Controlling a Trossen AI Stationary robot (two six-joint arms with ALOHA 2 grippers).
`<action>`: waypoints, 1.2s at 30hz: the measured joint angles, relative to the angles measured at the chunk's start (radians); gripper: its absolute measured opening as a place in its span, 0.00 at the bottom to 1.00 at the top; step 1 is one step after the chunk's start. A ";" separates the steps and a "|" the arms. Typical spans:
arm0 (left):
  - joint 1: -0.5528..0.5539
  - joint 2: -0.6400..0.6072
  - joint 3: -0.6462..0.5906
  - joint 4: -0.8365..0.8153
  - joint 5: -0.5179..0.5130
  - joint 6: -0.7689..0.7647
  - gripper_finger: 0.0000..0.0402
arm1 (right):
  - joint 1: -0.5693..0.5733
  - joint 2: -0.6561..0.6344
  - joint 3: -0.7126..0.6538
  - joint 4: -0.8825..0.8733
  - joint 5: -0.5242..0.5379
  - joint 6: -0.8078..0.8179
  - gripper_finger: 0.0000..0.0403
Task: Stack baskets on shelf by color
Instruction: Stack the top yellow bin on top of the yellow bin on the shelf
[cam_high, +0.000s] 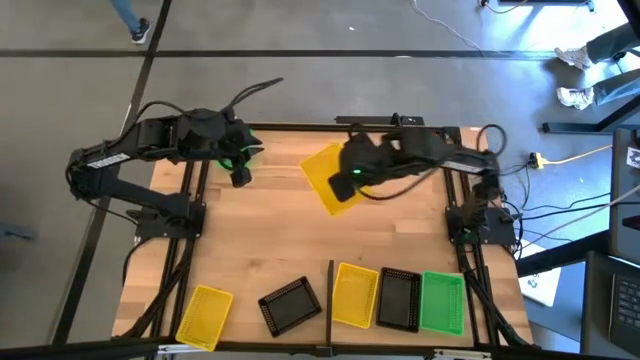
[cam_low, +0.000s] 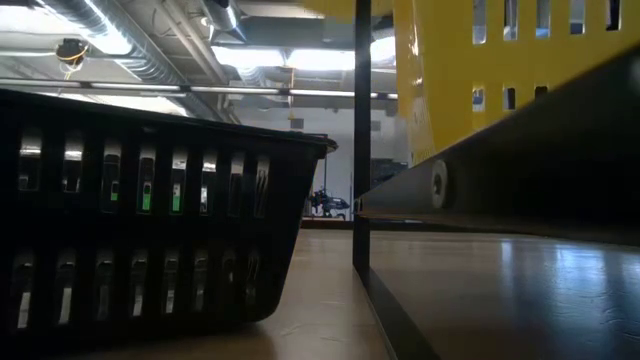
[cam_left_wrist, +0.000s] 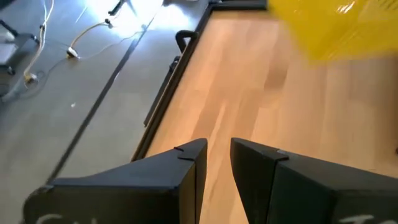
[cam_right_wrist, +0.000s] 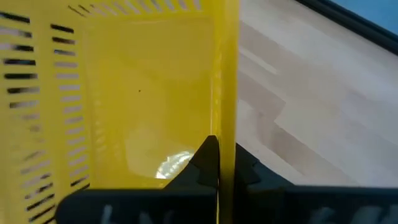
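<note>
Planked wooden counter (cam_high: 270, 235), concrete floor around it. Pale smooth shelf (cam_high: 500, 300) at the near edge carries yellow, black and green lattice baskets (cam_high: 398, 298). Right tool (cam_high: 345, 185) pinches a yellow basket's (cam_high: 325, 172) wall aloft, far from the shelf. Left tool (cam_high: 240, 176): narrowly parted, empty.

Yellow basket (cam_high: 325, 172), black basket (cam_high: 290, 304), green basket (cam_high: 442, 301)
</note>
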 joint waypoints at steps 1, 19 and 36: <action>0.000 0.002 -0.001 -0.001 0.009 0.034 0.16 | 0.012 -0.019 0.000 0.000 -0.003 0.001 0.00; 0.000 -0.008 -0.001 -0.023 0.202 0.314 0.16 | 0.242 -0.139 0.000 0.002 -0.192 0.615 0.00; 0.003 -0.008 -0.001 0.014 0.302 0.309 0.16 | 0.453 -0.482 -0.542 0.002 -0.009 1.158 0.00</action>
